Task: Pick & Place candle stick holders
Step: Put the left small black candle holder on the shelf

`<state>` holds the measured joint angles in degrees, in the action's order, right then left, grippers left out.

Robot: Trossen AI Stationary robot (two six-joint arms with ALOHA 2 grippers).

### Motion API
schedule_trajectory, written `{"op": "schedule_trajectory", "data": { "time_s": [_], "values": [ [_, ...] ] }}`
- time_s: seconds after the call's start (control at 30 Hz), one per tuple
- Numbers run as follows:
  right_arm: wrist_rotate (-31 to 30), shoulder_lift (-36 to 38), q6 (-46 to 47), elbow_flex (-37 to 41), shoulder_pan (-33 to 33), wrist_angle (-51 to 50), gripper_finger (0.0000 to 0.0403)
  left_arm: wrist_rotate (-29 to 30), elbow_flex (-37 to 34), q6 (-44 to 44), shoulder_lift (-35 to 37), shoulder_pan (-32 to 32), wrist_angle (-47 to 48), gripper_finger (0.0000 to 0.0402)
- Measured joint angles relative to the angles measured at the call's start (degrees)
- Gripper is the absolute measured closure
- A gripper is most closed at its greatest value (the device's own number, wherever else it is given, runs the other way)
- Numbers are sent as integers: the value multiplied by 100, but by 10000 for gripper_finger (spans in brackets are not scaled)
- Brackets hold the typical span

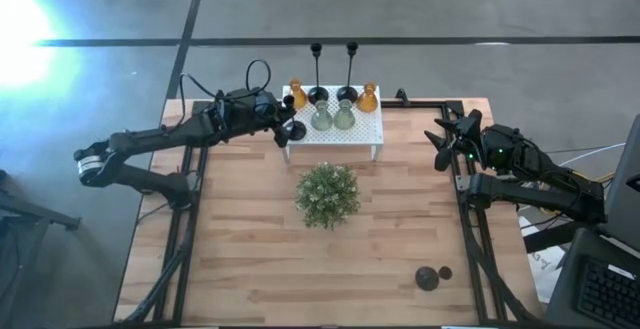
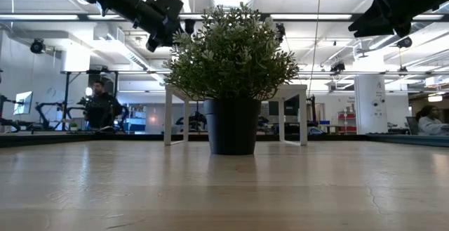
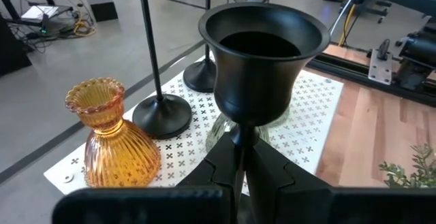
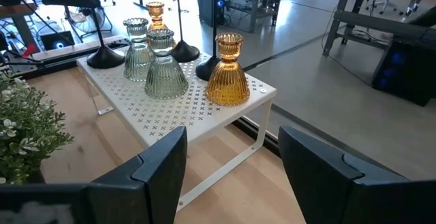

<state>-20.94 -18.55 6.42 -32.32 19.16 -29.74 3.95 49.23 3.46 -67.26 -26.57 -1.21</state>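
While gripped, black cup-topped holder (image 3: 262, 54)

I'm seeing stand (image 1: 335, 129) sitting at table's (image 1: 250, 259) far edge, centre. On stand: two tall-stem holders (image 1: 318, 94) standing at back, two amber holders (image 1: 297, 96) flanking them at outer ends, two pale holders (image 1: 322, 119) sitting in front – middle. Plant (image 1: 327, 195) standing mid-table, just before stand. Short black holder (image 3: 259, 60) standing on stand's left end. Two small pieces (image 1: 432, 276) lying at near right – well apart from plant.
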Motion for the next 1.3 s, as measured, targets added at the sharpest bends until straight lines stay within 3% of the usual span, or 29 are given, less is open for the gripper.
{"op": "schedule_trajectory", "data": {
  "time_s": [1.07, 1.3],
  "values": [
    [1, -2, 0, 0, -1, 0, 179, -13, -83, -492, -181, -7, -135, 358],
    [-1, -2, 0, 0, -2, 0, 179, -9, -83, -484, -179, -4, -160, 319]
  ]
}}
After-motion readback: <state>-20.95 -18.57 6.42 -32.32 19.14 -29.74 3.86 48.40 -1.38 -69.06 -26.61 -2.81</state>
